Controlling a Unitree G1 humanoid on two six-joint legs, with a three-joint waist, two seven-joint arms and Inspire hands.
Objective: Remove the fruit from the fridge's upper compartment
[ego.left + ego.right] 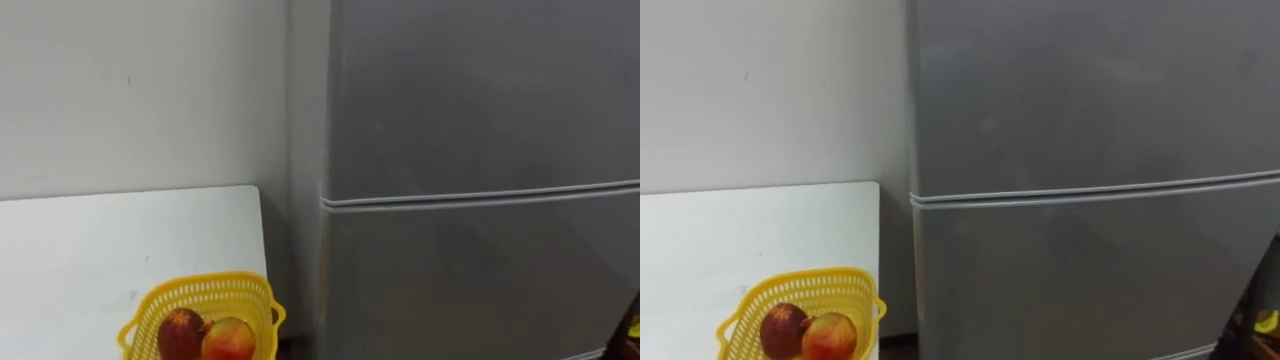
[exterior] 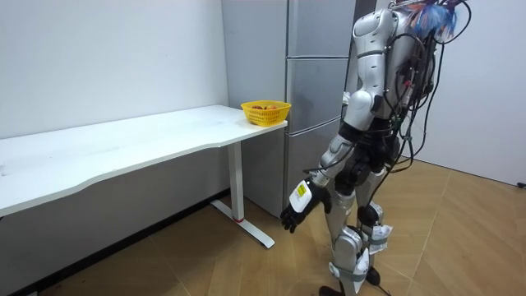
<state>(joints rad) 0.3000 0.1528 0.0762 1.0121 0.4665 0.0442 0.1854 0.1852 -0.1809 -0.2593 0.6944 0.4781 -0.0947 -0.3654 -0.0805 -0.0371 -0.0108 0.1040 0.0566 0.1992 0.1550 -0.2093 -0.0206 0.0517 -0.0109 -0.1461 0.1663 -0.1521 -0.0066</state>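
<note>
We stand facing the grey fridge, which takes up about the right half of the left eye view; its upper door and lower door are both shut, and the seam between them runs as a slightly rising band across the middle right of the frame. What we are to fetch sits behind that upper door, if it is there at all, so we cannot see it and cannot name it. At the lower left of the frame, on the corner of the white table, stands a yellow basket with two reddish fruits in it, lying side by side and touching; whether either of these came out of the fridge we cannot tell, so the scene fits both a moment before the door is opened and one after it has been closed again. In the room view we stand just beside the fridge front, at the centre right of the frame, and one dark hand hangs low at knee height, well below the upper door and towards the table side; by our body we take it for the left hand. Its fingers look loosely curled round nothing. The upper door lies up and forward from that hand, its long edges upright.
</note>
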